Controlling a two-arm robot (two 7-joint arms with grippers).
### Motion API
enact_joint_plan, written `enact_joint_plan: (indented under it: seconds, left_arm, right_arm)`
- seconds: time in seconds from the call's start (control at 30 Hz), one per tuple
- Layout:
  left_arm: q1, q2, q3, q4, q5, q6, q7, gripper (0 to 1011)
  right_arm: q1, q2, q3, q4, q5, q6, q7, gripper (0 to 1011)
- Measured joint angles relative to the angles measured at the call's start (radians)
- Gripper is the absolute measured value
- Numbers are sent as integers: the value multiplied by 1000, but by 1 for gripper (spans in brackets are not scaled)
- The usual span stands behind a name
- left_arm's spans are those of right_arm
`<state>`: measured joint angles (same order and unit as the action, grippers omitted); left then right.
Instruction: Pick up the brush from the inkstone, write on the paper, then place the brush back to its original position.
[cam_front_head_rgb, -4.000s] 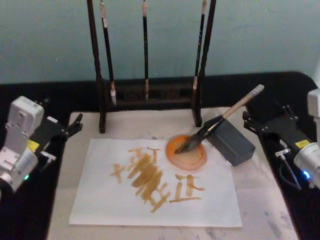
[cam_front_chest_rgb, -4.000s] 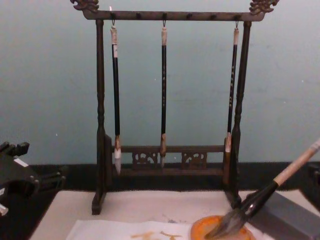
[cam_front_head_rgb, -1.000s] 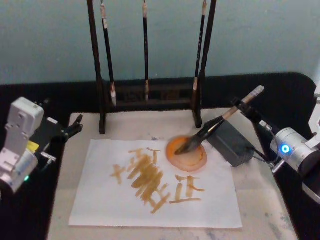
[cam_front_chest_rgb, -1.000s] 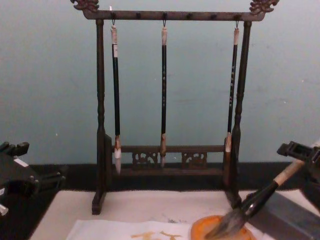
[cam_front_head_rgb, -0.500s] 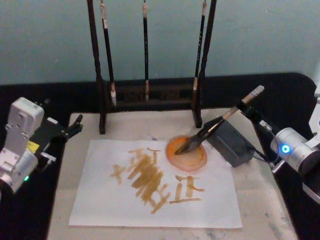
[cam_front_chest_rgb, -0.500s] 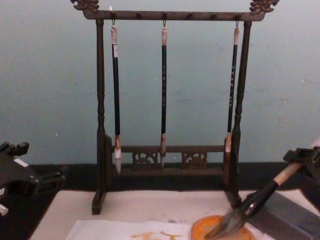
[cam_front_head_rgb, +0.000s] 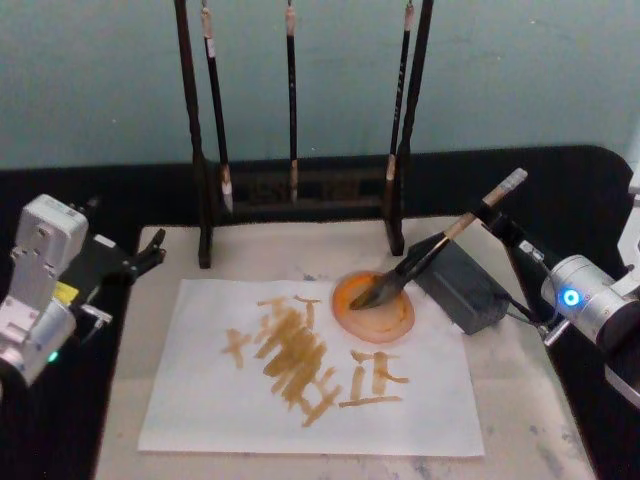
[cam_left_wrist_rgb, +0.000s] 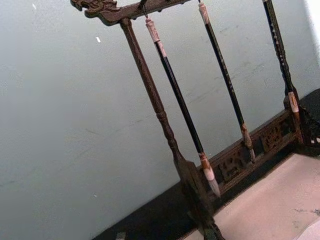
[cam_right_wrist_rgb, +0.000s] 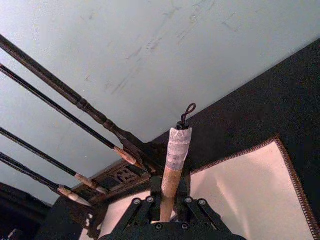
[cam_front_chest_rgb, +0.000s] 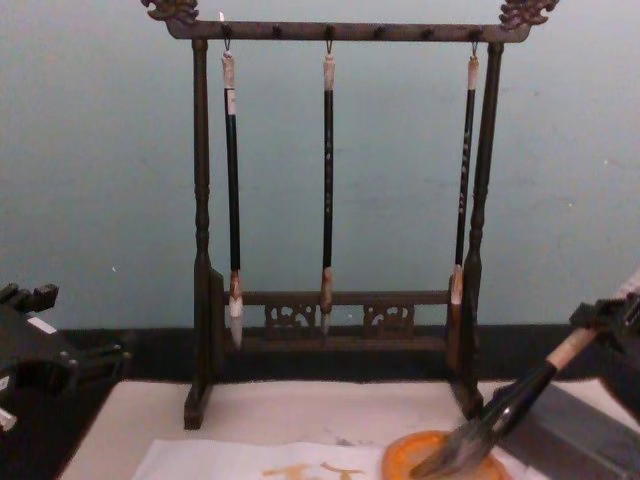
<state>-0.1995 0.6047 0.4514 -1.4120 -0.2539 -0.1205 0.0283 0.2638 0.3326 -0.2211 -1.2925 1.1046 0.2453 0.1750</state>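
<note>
The brush is held tight near its top end by the right gripper. Its hairy tip is rested in the orange dish below. The left gripper is parked far off, fingers spread.

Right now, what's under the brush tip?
The brush tip rests in a round orange dish sitting on the paper near its far edge. The dish surface directly beneath the bristles is covered.

Pale teal wall, black table, dim light
</note>
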Motion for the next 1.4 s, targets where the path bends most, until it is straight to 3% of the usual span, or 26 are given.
enact_joint_plan:
  seconds: [0.4, 0.83, 1.03, 1.17, 1.4]
  left_arm:
    - [0, 0, 0, 0, 0, 0, 0, 1010]
    - [0, 0, 0, 0, 0, 0, 0, 1010]
    - [0, 0, 0, 0, 0, 0, 0, 1010]
    - [0, 0, 0, 0, 0, 0, 0, 1010]
    - [0, 0, 0, 0, 0, 0, 0, 1010]
  right_arm:
    - [2, 12, -16, -13, 4, -25, 8, 174]
    - [2, 54, -48, -94, 11, -76, 41, 173]
    - [-1, 93, -81, -160, -41, -128, 67, 173]
    - [8, 113, -109, -197, -100, -164, 91, 173]
    - [39, 116, -150, -220, -203, -201, 120, 173]
